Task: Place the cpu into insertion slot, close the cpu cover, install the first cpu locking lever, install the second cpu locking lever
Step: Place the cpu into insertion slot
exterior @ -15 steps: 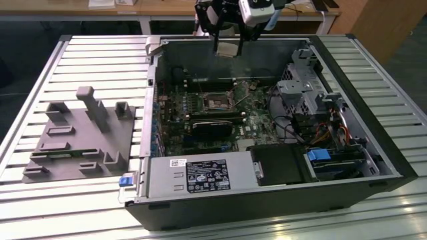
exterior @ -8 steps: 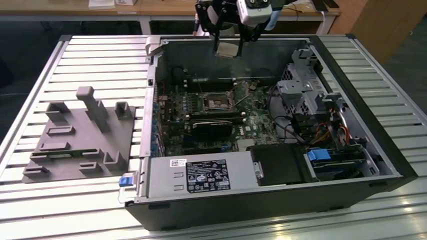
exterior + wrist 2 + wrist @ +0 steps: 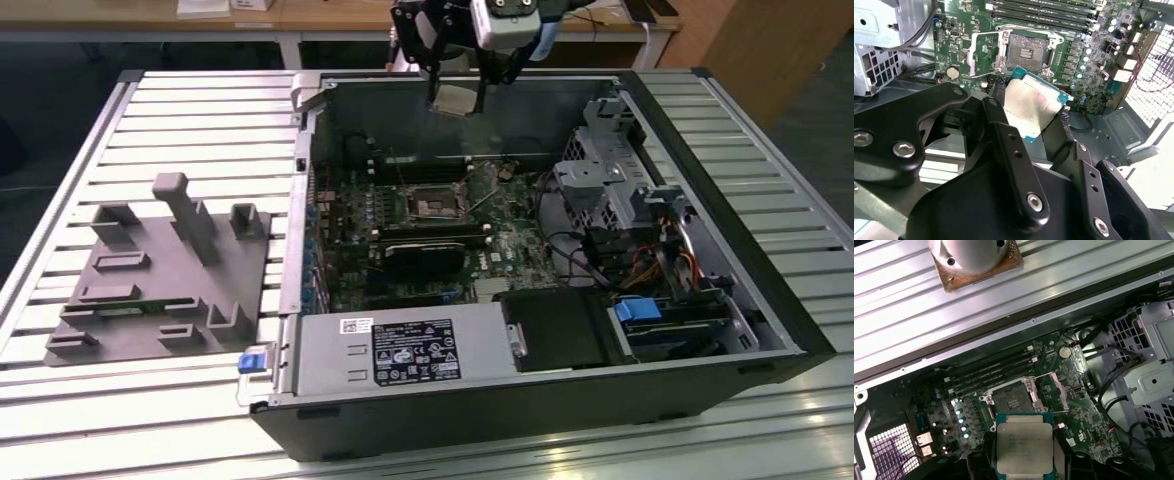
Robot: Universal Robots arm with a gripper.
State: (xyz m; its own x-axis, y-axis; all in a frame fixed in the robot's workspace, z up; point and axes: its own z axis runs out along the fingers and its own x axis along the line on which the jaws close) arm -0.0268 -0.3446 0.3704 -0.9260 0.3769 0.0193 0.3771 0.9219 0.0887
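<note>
Hanging at the upper middle of the exterior view, the gripper (image 3: pixel 461 97) had its black fingers (image 3: pixel 1004 130) closed on two opposite edges of the cpu (image 3: pixel 458 98), a thin square chip with a matte silvery-beige face and a green rim. Faint lines of print crossed that face in the first wrist view (image 3: pixel 1025 447), but none could be read. The chip was held in the air above the open computer case (image 3: pixel 694 330), well apart from the insertion slot (image 3: pixel 434 205), a square socket with a shiny metal rim and a dark centre on the green motherboard (image 3: pixel 514 235). Both wrist views showed the cpu cover (image 3: pixel 985 52), a thin metal frame, swung open beside the socket. At the lower middle, the grey power supply (image 3: pixel 334 360) carried a white barcode sticker and a dark label with illegible print. A grey moulded fixture (image 3: pixel 154 270) lay on the ribbed aluminium table (image 3: pixel 200 110) at the left.
</note>
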